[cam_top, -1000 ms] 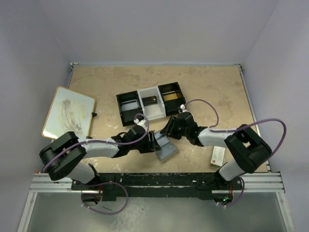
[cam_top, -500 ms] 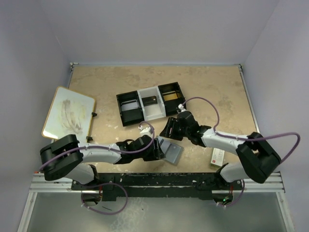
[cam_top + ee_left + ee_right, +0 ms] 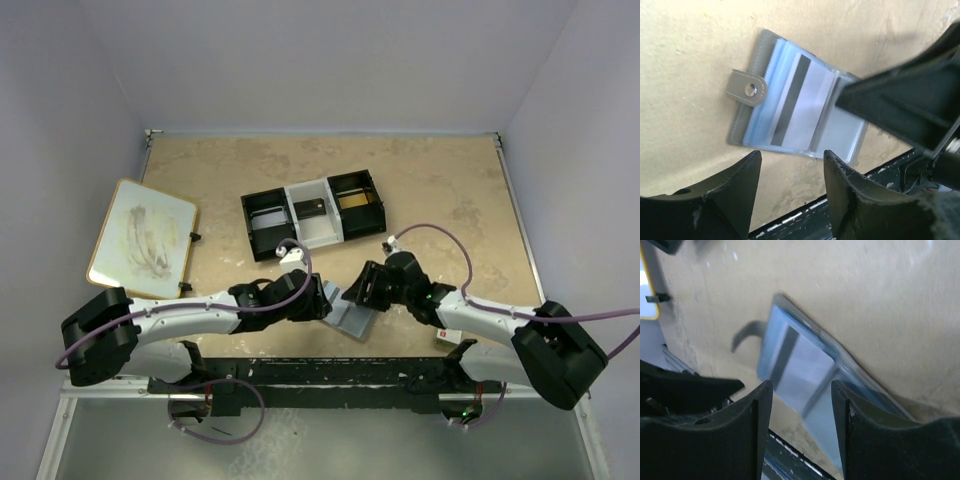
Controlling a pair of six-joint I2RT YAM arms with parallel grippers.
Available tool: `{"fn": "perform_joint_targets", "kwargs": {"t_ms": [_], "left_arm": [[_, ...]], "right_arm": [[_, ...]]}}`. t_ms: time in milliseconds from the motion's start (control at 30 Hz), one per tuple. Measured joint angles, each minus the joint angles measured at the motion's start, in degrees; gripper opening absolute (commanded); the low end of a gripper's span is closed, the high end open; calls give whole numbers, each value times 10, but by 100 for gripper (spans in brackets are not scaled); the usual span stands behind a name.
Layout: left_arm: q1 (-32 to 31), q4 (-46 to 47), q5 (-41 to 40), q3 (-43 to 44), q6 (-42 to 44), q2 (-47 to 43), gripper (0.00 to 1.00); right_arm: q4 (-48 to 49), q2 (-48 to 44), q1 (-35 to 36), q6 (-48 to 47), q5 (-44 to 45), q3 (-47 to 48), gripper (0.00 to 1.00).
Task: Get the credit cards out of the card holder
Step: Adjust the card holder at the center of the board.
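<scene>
Left wrist view: card holder [image 3: 832, 127] lies open and flat on the bench [image 3: 685, 45], inner face up, just beyond the tips of the left jaws. The cover is grey and stitched, with a snap tab [image 3: 746, 90] at one short end. Inside are clear bluish sleeves, one holding a card [image 3: 802, 107] with a dark stripe. Long axis runs from the tab toward the right jaws, which hang over the opposite end; contact not discernible. Both pairs of jaws stand parted, gripping nothing. Three-compartment tray [image 3: 322, 238] sits well beyond both.
</scene>
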Motion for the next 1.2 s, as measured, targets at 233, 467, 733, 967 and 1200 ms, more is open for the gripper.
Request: {"fn": "perform_joint_targets", "kwargs": {"t_ms": [233,467,733,967,1200], "left_arm": [[55,-29,-8,11,15,-32,68],[99,-80,-9,80,53,-53,68],[100,-87,36,152,106,10,46],[101,-123,104,184,146,101,39],[101,-134,121,198,151,116,34]], "right_arm": [[85,-41,0,71,-45,-96,56],[105,-75,0,74,-39,-107,58],[155,-93,0,113,-33,-156,52],[175,-17,-1,118,-51,-139,36],[163,-1,0,129,-38,-104,39]]}}
